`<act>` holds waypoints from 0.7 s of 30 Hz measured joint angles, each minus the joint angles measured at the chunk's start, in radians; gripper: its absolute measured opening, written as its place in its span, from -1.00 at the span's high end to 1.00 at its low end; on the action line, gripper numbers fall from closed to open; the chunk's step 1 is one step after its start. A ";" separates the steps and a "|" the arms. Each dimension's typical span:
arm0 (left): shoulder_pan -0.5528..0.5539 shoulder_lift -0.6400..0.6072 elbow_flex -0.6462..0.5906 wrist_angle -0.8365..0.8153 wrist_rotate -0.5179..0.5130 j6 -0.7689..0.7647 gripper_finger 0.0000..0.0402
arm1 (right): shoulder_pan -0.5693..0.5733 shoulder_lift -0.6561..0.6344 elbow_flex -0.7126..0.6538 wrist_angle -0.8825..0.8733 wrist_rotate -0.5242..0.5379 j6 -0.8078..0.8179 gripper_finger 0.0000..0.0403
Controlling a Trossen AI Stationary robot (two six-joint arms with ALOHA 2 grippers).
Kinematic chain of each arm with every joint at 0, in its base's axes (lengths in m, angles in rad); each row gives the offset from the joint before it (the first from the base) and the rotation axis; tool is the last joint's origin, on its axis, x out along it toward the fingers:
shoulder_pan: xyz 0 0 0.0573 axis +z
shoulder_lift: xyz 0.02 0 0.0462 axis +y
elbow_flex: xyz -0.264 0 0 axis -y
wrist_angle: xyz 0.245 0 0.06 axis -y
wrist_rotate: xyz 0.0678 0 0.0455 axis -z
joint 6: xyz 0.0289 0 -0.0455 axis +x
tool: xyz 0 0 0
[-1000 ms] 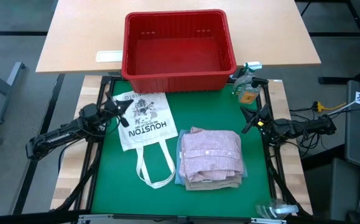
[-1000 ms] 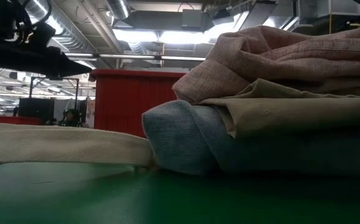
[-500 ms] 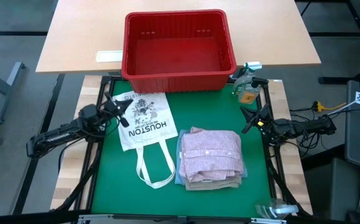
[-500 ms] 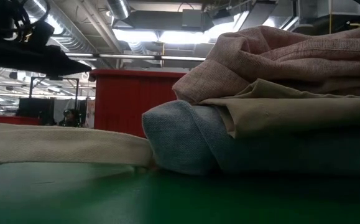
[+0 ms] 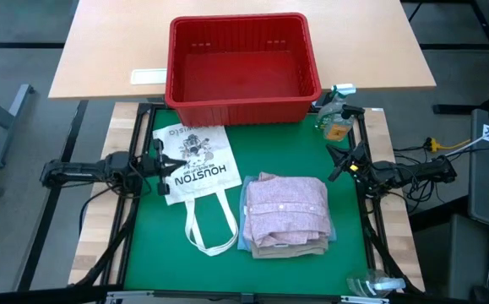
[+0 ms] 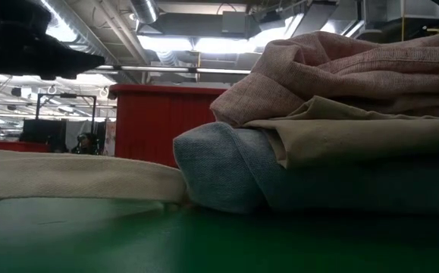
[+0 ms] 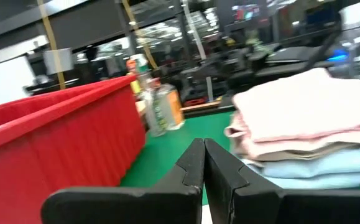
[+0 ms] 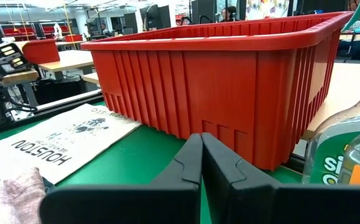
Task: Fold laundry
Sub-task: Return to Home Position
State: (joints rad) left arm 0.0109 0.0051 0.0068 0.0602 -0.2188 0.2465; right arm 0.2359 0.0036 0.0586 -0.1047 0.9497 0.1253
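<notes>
Sitting apart from closed left end effector and closed right end effector: laundry.

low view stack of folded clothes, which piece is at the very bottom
The light blue jeans: they lie straight on the green mat, with the tan cloth above them and the pink shirt on top.

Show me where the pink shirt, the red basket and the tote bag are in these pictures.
pink shirt [image 5: 288,205]: high view, its folded top face.
red basket [image 5: 242,111]: high view, the outer wall nearest the shirt.
tote bag [image 5: 198,169]: high view, the printed panel.
</notes>
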 joint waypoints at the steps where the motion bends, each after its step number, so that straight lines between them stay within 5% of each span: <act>1: -0.017 0.000 0.000 0.000 0.000 0.000 1.00 | 0.000 0.000 0.000 0.000 0.000 0.000 0.97; 21: -0.057 0.000 0.000 0.000 0.000 0.000 1.00 | -0.001 -0.001 -0.004 0.014 0.000 0.000 0.97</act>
State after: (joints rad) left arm -0.0463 0.0051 0.0071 0.0601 -0.2192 0.2463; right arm 0.2353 0.0029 0.0545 -0.0911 0.9494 0.1249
